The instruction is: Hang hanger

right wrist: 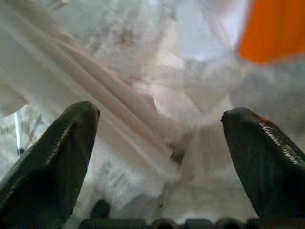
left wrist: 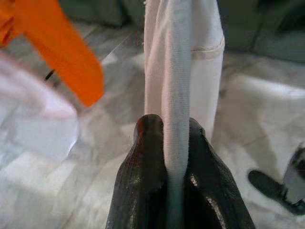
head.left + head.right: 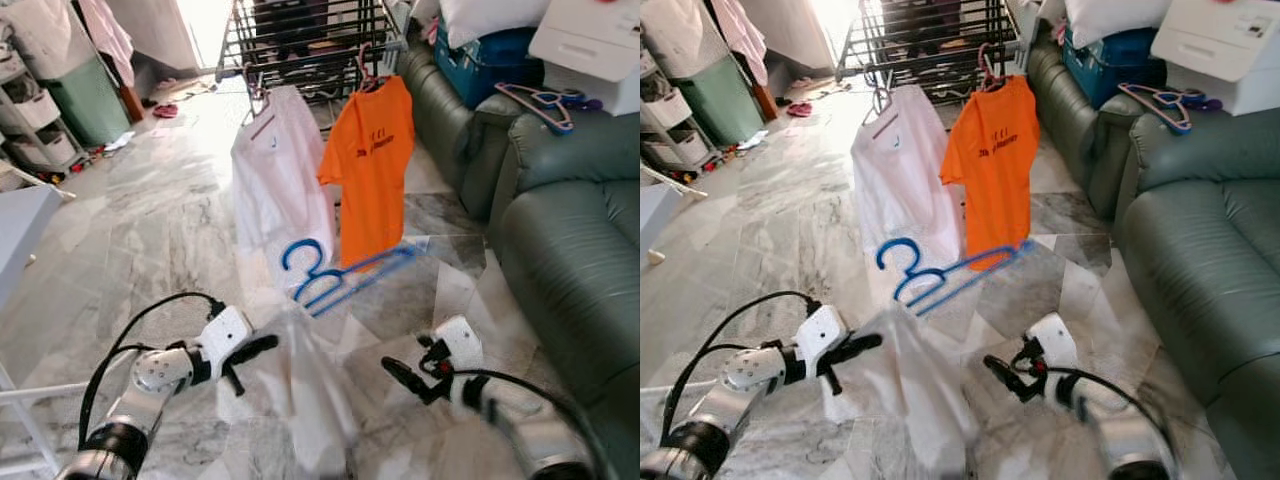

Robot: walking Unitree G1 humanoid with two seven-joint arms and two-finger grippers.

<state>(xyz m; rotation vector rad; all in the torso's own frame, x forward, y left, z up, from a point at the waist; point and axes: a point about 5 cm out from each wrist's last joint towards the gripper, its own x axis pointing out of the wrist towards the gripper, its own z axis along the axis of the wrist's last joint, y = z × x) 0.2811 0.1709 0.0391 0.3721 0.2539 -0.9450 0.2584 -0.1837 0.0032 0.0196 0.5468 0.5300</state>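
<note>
Cloth of a white garment (image 3: 300,390), soft and light, was pinched by the left gripper (image 2: 176,157); the right gripper (image 1: 159,143) was spread wide near it. The stiff blue hanger (image 3: 335,275) was judged the better hold.

A marble floor (image 3: 150,230) runs back to a dark metal drying rack (image 3: 300,40). An orange T-shirt (image 3: 370,170) hangs on the rack, and a white shirt (image 3: 280,180) beside it. A grey-green sofa (image 3: 570,240) lines the right side, with a blue box (image 3: 490,60) and a white pillow (image 3: 480,15) at its far end. A green bin (image 3: 85,95) stands far left.
</note>
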